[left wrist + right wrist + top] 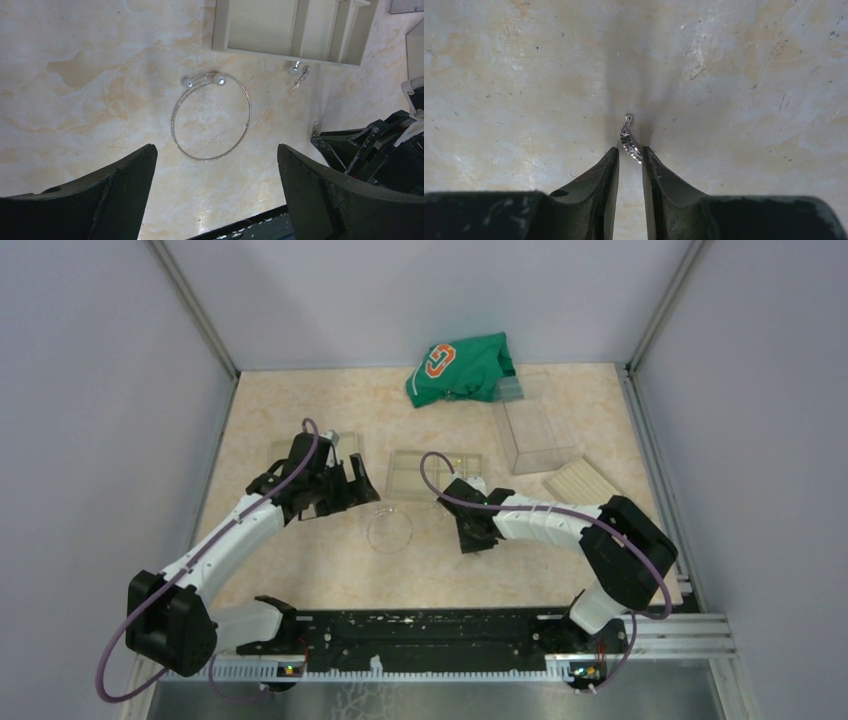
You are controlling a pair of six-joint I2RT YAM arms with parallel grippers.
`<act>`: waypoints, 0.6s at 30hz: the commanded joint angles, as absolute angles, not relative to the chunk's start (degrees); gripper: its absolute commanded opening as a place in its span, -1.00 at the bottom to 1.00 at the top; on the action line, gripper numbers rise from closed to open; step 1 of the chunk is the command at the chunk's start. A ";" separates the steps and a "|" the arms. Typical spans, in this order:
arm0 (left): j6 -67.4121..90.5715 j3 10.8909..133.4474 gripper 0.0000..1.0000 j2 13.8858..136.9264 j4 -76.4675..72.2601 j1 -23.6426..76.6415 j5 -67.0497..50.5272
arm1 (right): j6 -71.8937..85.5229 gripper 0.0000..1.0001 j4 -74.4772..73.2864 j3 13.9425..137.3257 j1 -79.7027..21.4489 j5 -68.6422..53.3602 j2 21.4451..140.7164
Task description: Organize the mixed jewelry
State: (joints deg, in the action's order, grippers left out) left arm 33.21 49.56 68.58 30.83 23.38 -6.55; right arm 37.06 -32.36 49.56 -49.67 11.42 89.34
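Right wrist view is catching the pick-up step, the right gripper (630, 150) sitting nearly pressed together around a tiny curved silvery metal earring (626, 135) (truly pinched, I cannot tell) at 5 o'clock of the clear compartmented plastic box (410, 476), next calling for a careful lift boxward, the left gripper (215, 150) hanging spread wide.

1 hoop (208, 159), 1 grn cloth (460, 368), 1 ridged tray (583, 480).

right claw (630, 151) | tips narrowly apart | silvery earring piece (627, 134) between them, possibly gripped

Lab robot cell: grey walls (90, 390), aluminium frame (191, 302).
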 commanded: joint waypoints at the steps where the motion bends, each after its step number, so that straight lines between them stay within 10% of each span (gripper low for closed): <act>1: 33.92 49.35 0.92 69.12 30.10 23.47 -6.11 | 36.93 -0.55 -31.11 50.36 -50.32 13.34 90.83; 18: 33.85 48.98 0.92 69.01 30.26 23.47 -5.52 | 37.06 -0.75 -32.06 52.16 -50.70 14.90 93.04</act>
State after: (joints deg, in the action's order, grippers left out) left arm 33.21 49.56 69.21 30.83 23.38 -6.35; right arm 36.88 -32.53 51.99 -49.93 13.80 92.05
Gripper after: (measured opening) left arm 0.962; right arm 0.155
